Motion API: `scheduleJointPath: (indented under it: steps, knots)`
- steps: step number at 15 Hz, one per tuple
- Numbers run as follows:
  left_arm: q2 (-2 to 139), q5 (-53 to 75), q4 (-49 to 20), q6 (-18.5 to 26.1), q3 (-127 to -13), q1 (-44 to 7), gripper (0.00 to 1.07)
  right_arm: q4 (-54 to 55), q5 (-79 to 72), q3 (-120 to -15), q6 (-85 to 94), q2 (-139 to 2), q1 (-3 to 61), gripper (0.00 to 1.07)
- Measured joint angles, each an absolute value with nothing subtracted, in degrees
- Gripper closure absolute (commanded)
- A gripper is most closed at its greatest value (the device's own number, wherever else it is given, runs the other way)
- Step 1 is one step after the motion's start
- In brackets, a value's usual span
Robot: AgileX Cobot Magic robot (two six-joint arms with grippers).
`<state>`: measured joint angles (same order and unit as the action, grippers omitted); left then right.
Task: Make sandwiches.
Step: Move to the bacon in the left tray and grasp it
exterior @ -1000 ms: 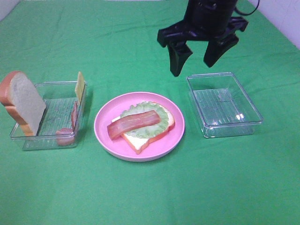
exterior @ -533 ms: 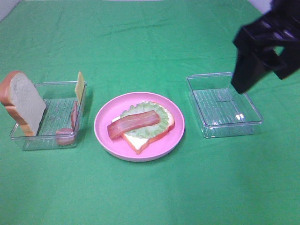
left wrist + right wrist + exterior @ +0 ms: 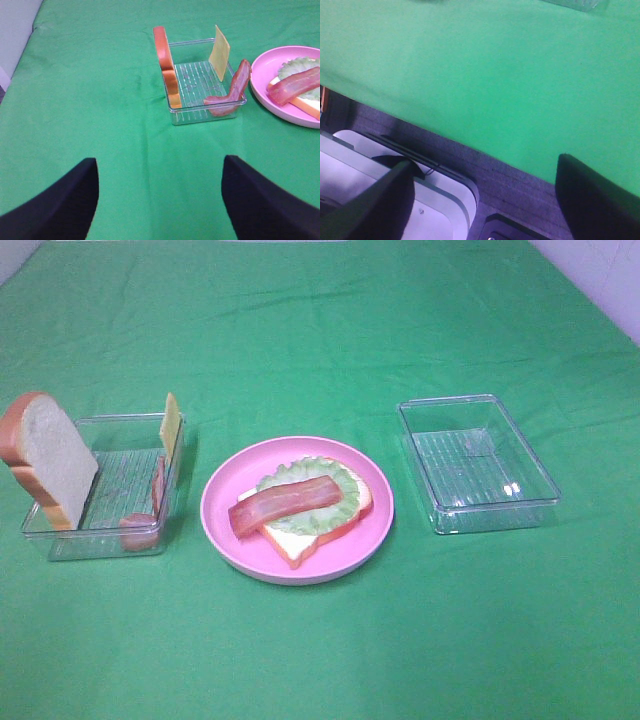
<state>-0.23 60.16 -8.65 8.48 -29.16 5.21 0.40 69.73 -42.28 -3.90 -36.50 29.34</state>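
**A:** Starting closest to the lenses, what does each wrist camera show of its own tool?

**B:** The left tool (image 3: 160, 200) has its black fingers (image 3: 55, 205) spread wide above bare green cloth, with nothing between them. The right tool (image 3: 485, 202) is spread just as wide and also grips nothing. It hangs beyond the tabletop (image 3: 470, 65) edge, over dark framing and a pale grey housing (image 3: 445, 205).

**A:** Does the high camera show either tool?

**B:** No, only the wrist views do. The high camera gives the layout.

**A:** Where is the sandwich?

**B:** It is on the pink plate (image 3: 215, 515), which sits between the two trays. The sandwich (image 3: 290, 540) is an open stack of one bread slice, lettuce (image 3: 345, 502) on it, and the top bacon strip (image 3: 285, 502) laid across. The left wrist view cuts it off at the frame edge.

**A:** And farther back?

**B:** The left tray (image 3: 95, 542) holds a second bread slice (image 3: 50, 455) standing against its outer end. A cheese slice (image 3: 171, 425) stands upright at the far corner on the plate side. A spare bacon strip (image 3: 157, 485) leans on the wall nearest the plate. The high view shows the bread's white face, while the left wrist view shows only its orange crust. The left wrist view also shows the spare strip's upper end poking above the rim. The right tray (image 3: 480, 515) lies well apart on the plate's other side, and the right wrist view catches only a sliver of it.
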Motion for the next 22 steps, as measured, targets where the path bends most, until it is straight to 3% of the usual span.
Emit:
scheduleJointPath:
  steps: [2,8,13,22]
  knots:
    - [-0.23,60.16,-8.65,8.48,-29.16,5.21,0.39,0.4,68.93,-37.18,-3.72,-21.31,29.34,0.34]
    - [-0.23,60.16,-8.65,8.48,-29.16,5.21,0.39,0.46,64.29,-31.0,0.8,-5.04,29.34,0.37]
    - [-0.23,60.16,-8.42,8.48,-29.16,5.21,0.39,0.86,63.66,-30.37,2.23,-0.74,29.34,0.47]
    - [8.19,55.41,-8.65,8.19,-31.8,5.21,0.39,1.49,62.8,-29.79,2.81,0.34,29.34,0.47]
